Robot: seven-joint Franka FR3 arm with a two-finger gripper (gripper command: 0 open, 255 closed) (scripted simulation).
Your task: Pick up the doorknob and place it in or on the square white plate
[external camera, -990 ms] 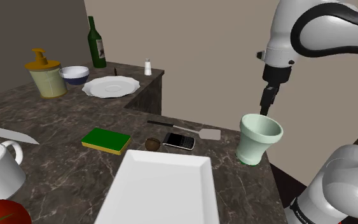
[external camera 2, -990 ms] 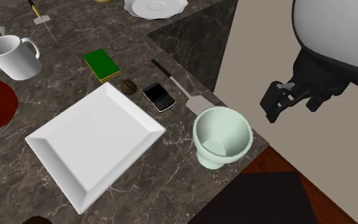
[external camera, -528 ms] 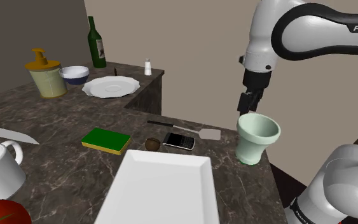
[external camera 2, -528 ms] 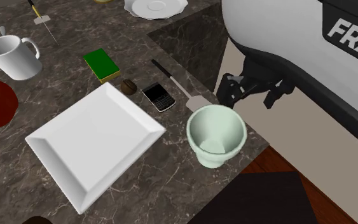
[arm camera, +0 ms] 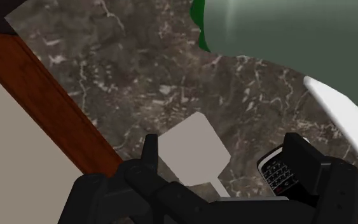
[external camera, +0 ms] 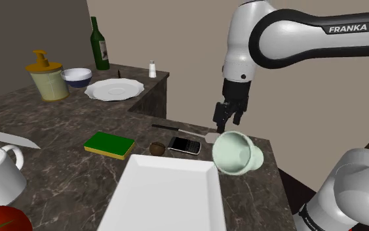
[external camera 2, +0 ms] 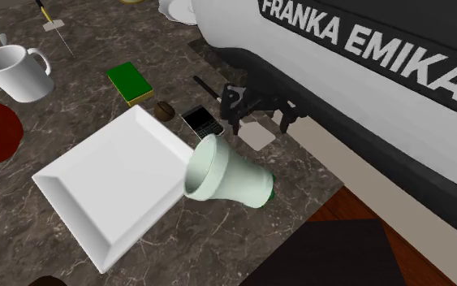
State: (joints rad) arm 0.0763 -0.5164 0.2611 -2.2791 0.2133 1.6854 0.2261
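- You'll find the doorknob (external camera: pixel 156 148), a small brown ball, perhaps ridged, a little in from the countertop's (external camera: pixel 58 164) wall-side edge, just beside the square white plate's (external camera: pixel 170 197) corner.
- Your gripper (external camera: pixel 227 120) hangs over the spatula (external camera: pixel 215 138), its 2 fingers apart, gripping nothing.

— Where does the white Franka arm with dark joints (external camera: pixel 288 29) sit?
— In the shoulder view its rounded white base link (external camera: pixel 347 190) is at 4 o'clock. The upper link runs in from the 3 o'clock edge toward 12, then the wrist turns straight down.
— And the all-black two-finger gripper (external camera: pixel 228 122)?
— It hangs under that wrist, pointing to 6 o'clock, just off centre toward 3. In the second exterior view the gripper (external camera 2: pixel 260 120) juts out beneath the big white link spanning 12 to 4 o'clock.
— The fingers?
— The wrist view has the fingers (arm camera: pixel 149 149) standing well apart, at 7 and 5 o'clock.
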